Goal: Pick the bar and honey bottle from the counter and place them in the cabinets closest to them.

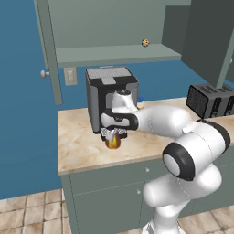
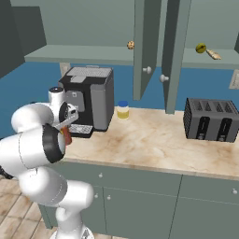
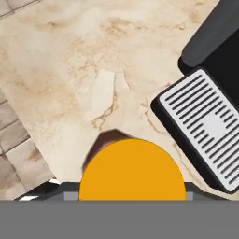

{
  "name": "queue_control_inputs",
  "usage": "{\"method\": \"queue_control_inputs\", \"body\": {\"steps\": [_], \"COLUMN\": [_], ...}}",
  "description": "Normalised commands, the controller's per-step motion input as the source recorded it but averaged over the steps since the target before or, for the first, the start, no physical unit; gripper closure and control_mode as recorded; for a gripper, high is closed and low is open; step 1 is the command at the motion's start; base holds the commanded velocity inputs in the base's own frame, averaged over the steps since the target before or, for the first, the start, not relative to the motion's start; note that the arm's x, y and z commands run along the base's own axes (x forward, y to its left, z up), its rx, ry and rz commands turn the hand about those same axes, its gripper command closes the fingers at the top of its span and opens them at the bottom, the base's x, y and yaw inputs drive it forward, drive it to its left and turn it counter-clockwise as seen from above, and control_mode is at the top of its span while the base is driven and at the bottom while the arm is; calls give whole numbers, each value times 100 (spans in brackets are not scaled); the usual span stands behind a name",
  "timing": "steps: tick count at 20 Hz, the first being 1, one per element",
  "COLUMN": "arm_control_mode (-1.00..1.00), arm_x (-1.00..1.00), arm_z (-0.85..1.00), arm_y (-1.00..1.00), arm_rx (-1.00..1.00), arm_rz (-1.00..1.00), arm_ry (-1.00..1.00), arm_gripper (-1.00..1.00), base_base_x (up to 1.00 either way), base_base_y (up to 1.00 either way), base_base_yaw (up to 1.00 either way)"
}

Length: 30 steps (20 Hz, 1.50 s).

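Observation:
The honey bottle (image 1: 113, 142) is amber with a yellow cap and sits low over the counter (image 1: 77, 146), just in front of the coffee machine. My gripper (image 1: 112, 133) comes down on it from above, its fingers closed around the bottle's top. In the hand view the yellow cap (image 3: 133, 170) sits between the fingers. From the right, the honey bottle (image 2: 67, 137) peeks out under the gripper (image 2: 66, 130). The tan bar (image 2: 214, 55) lies on the shelf of the open right cabinet (image 2: 205, 60). The open left cabinet (image 1: 114, 54) is above the machine.
A black coffee machine (image 1: 109, 98) stands right behind the bottle, its drip tray (image 3: 207, 126) close by. A pale container with a blue top (image 2: 123, 110) and a toaster (image 2: 212, 120) stand further right. Open cabinet doors (image 2: 144, 46) hang overhead. Small balls (image 1: 145, 42) (image 2: 200, 47) rest on the shelves.

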Motion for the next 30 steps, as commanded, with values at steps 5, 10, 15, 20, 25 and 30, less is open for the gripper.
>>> {"method": "queue_control_inputs", "body": {"steps": [5,10,15,20,25,30], "arm_control_mode": [-100,-100,-100,-100,-100,-100], "arm_x": [-18,-30,-33,-32,-31,-25], "arm_z": [42,41,38,41,42,48], "arm_y": [-2,-6,-18,-19,-21,-15], "arm_rx": [0,1,2,3,4,3], "arm_rz": [-17,-19,-19,-19,-20,-21], "arm_ry": [-1,0,0,0,0,0], "arm_gripper": [100,100,100,100,100,100], "base_base_x": [0,0,0,0,0,0], "base_base_y": [0,0,0,0,0,0], "base_base_yaw": [0,0,0,0,0,0]}}
